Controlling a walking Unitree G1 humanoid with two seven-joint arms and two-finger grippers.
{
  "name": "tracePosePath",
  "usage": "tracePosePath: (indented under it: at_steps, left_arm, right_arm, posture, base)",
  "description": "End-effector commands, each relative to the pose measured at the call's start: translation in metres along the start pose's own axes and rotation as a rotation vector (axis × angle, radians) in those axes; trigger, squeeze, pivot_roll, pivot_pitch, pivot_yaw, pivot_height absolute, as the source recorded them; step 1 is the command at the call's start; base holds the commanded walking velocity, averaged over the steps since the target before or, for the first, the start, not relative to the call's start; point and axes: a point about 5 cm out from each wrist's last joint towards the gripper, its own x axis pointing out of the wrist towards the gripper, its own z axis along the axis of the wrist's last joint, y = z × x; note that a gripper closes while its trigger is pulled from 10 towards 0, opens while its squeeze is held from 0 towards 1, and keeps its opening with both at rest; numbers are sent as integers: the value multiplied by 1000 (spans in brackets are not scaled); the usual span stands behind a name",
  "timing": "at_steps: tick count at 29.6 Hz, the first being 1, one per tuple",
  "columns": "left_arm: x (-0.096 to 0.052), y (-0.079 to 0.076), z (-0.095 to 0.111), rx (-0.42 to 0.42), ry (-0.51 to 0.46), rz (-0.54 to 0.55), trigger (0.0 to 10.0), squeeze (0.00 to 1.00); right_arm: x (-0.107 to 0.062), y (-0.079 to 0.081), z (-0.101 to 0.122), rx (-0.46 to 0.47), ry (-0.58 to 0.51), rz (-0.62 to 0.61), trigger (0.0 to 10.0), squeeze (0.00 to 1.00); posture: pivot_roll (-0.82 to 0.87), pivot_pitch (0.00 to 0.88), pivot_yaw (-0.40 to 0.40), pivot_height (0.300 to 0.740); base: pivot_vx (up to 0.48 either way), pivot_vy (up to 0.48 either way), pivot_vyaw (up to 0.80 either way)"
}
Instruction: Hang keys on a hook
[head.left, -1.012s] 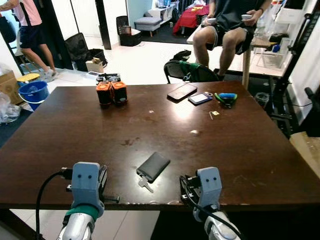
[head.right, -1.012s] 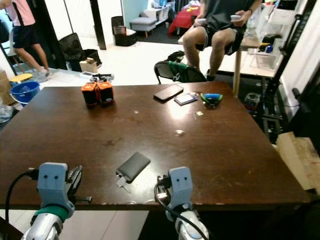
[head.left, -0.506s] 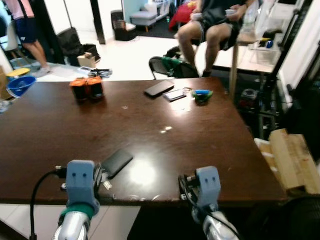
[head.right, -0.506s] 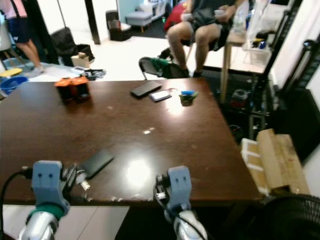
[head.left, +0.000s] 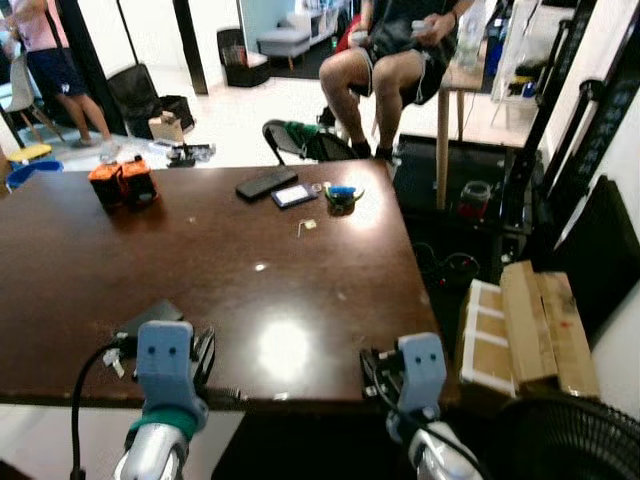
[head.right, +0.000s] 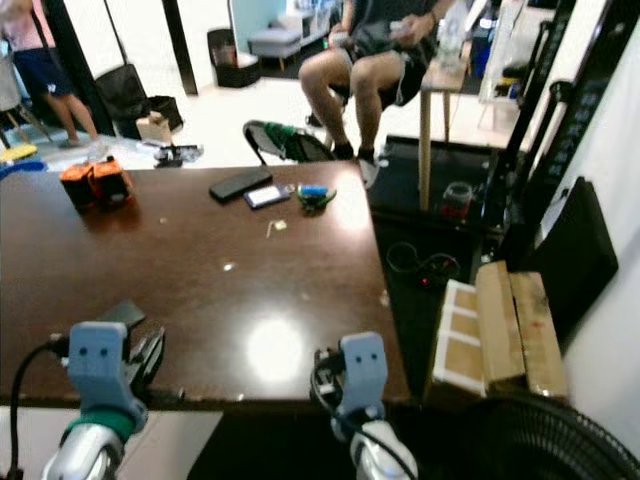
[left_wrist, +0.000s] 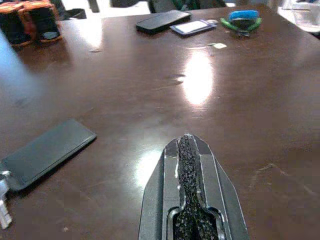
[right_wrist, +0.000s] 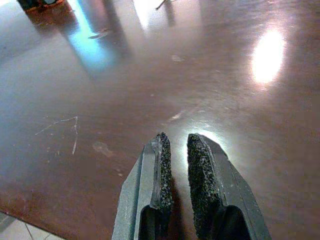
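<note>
A large dark brown wooden table (head.left: 300, 270) with a glossy top stands in a bright room with a pale tiled floor. At the table's near edge, beside the left gripper (left_wrist: 189, 150), lies a flat black key pouch (left_wrist: 47, 152) with a silver key (left_wrist: 3, 212) sticking out of one end; nothing is holding it. The left gripper hovers low over the tabletop with its two black fingers pressed together. The right gripper (right_wrist: 176, 150) also hovers over the table near its front edge, its fingers almost together with a narrow gap between them, gripping nothing.

On the far side of the table lie a black phone (head.left: 266, 184), a smaller device (head.left: 294, 196) just beside it, and a blue and green tool (head.left: 342, 194). Two orange and black objects (head.left: 121, 183) stand together near the far left corner.

Beyond the table a person (head.left: 395, 50) sits with bare knees; another person (head.left: 55, 70) stands at far left. Cardboard boxes (head.left: 520, 325) lie on the floor at right.
</note>
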Motion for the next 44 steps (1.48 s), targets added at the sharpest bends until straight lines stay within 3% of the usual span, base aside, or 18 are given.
tracePosePath:
  at_steps: [1,6,30,34,36,44]
  left_arm:
    - [-3,5,-2,14,13,10,10000,0]
    - [-3,4,0,47,-12,6,10000,0]
    - [-2,13,-13,109,56,68,10000,0]
    - [-1,12,0,153,45,51,10000,0]
    - [5,11,17,184,18,27,10000,0]
    - [16,9,26,236,33,-6,10000,0]
  right_arm:
    - [-4,3,-13,33,55,-7,10000,0]
    - [-4,2,-13,34,56,-8,10000,0]
    - [1,1,-15,35,68,-6,10000,0]
    - [2,-2,-16,33,71,-7,10000,0]
    - [4,-3,-16,32,66,-12,10000,0]
    - [7,-2,-19,31,67,0,10000,0]
  posture:
    - [-65,67,165,740]
    - [-65,67,165,740]
    - [-60,53,162,740]
    - [-4,43,192,740]
    - [47,47,199,740]
    - [94,40,231,740]
  base:
    - [0,480,0]
    - [0,192,0]
    - [0,0,0]
    - [0,0,0]
    - [0,0,0]
    - [0,0,0]
